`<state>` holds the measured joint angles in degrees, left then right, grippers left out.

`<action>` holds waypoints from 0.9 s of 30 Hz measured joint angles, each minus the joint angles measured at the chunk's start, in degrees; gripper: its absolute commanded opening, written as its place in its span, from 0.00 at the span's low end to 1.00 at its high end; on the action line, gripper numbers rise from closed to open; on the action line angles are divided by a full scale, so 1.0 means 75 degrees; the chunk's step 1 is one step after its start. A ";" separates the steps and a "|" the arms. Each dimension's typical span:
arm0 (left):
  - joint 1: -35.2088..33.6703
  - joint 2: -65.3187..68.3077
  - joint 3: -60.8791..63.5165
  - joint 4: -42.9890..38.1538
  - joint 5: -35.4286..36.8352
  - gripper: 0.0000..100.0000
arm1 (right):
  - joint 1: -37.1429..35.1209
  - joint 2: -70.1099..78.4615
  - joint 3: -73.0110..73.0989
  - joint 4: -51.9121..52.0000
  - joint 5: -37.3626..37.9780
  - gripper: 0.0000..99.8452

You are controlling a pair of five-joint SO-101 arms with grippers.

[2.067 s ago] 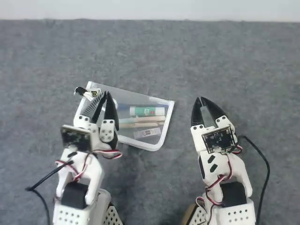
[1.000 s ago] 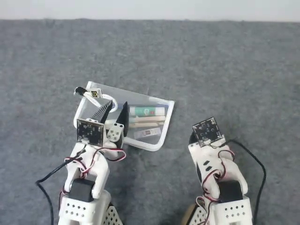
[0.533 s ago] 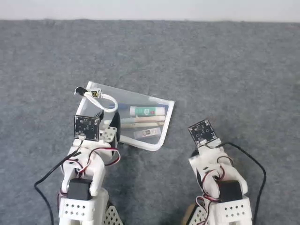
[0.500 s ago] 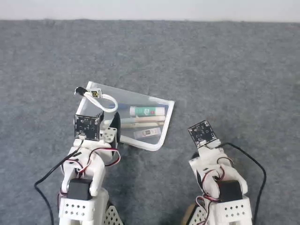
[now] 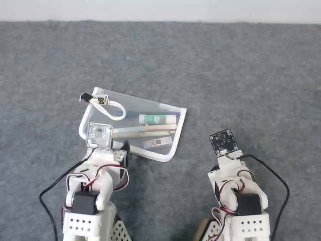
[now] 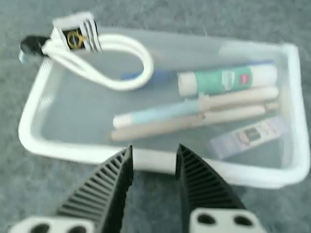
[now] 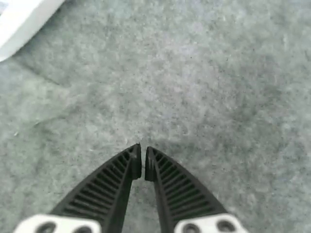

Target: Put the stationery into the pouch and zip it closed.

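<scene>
Stationery (image 6: 194,109) lay inside the pouch (image 6: 252,174), so the left claw (image 6: 154,151) hung narrowly parted at its rim, the right claw (image 7: 142,150) pinched together, empty.

- The desk (image 5: 241,75) has a grey cover, rough and fuzzy like felt, not shiny.
- The pouch (image 6: 77,116) is clear, smooth plastic with a thick white rim, and a bit shiny.
- Its white cord (image 6: 85,72) looks smooth, maybe soft plastic.
- The pens (image 6: 194,109) look like smooth plastic.
- The left pincer (image 6: 154,149) and right pincer (image 7: 142,147) are black, dull plastic with ridges.
</scene>
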<state>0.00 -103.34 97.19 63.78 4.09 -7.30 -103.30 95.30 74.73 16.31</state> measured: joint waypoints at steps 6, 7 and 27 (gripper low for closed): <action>0.0000 0.0000 0.0000 0.0680 0.0000 0.13 | 0.0000 0.0000 0.0000 0.0000 0.0000 0.01; 0.0000 0.0000 0.0000 0.0832 0.0000 0.13 | 0.0000 0.0000 0.0000 0.0000 0.0000 0.01; 0.0516 0.0000 0.0000 0.1125 0.0000 0.13 | 0.0000 0.0000 0.0000 0.0000 0.0000 0.01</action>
<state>3.87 -103.34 97.19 72.22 4.09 -7.30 -103.30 95.30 74.73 16.31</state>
